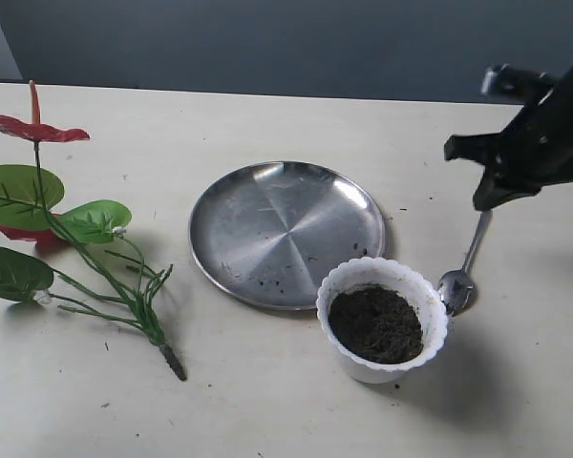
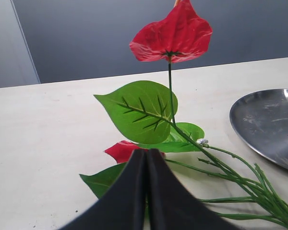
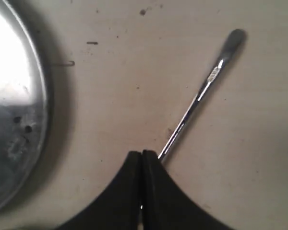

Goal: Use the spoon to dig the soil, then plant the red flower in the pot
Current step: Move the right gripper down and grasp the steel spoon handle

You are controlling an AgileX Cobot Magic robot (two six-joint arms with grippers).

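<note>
The white scalloped pot stands at the front, filled with dark soil. Just right of the pot, the silver spoon lies on the table, bowl towards the pot. My right gripper hangs above the spoon's handle with its jaws shut and nothing between them. In the right wrist view the spoon runs out from behind the right gripper; its bowl is hidden. The red flower lies at the far left, dark base towards the front. The left gripper is shut and empty, just short of the red flower.
A large round steel plate sits mid-table, touching the pot's back left; its rim shows in both wrist views, plate and plate. Soil crumbs dot the plate and table. The left arm is outside the exterior view.
</note>
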